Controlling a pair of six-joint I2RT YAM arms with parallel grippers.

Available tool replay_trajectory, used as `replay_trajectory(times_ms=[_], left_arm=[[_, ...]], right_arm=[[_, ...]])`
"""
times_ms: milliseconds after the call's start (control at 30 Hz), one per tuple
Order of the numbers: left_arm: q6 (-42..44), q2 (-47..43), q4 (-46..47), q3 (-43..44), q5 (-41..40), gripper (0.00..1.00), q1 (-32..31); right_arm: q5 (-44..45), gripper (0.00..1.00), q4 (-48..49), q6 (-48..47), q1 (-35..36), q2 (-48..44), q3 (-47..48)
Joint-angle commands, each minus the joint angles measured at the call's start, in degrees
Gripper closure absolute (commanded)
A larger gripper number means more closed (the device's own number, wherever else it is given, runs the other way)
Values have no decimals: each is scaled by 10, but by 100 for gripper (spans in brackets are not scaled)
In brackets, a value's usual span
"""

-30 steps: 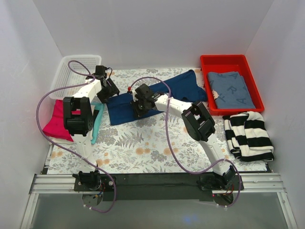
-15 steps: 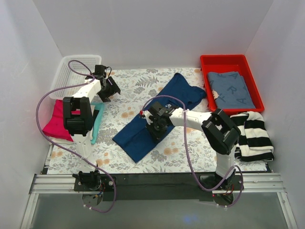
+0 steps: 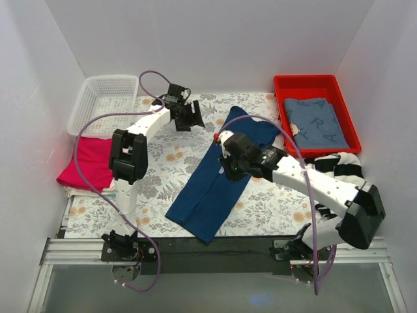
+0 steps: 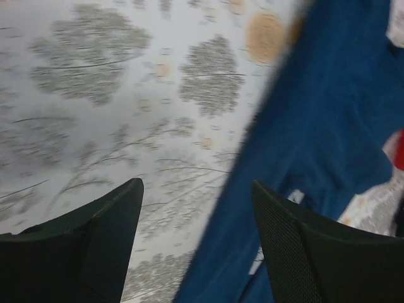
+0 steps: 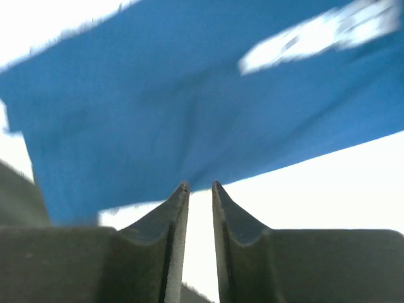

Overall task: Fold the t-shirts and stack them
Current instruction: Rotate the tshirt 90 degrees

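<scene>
Navy t-shirt [image 3: 212, 195] stretched diagonally across the floral worktop [image 3: 163, 189], the right gripper [image 5: 197, 185] empty above it.

The shirt lies as a long, narrow strip, its near end close to the front edge at centre and its far end reaching toward the red tray [image 3: 280, 114]. The right gripper sits about midway along the strip, fingers almost together, and the cloth lies flat below their tips. The left gripper [image 4: 196, 184] hangs over the worktop beside the shirt's far end, fingers wide apart and holding nothing. A grey-blue t-shirt [image 3: 316, 124] lies folded in the tray. A striped garment [image 3: 348, 171] rests just in front of the tray, partly hidden by the right arm. A red-pink t-shirt [image 3: 88, 166] lies at the left edge, with a white basket [image 3: 104, 88] beyond it.
</scene>
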Motion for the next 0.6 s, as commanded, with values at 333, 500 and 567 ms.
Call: replay_trajectory(times_ms=[333, 500, 567], left_arm=[[38, 131, 74, 187, 281, 29, -77], [24, 159, 113, 193, 336, 29, -90], [9, 171, 126, 190, 334, 29, -92]], right_arm=[[390, 70, -17, 152, -155, 84, 159], [286, 75, -26, 175, -245, 90, 144], [272, 76, -27, 172, -250, 90, 129]])
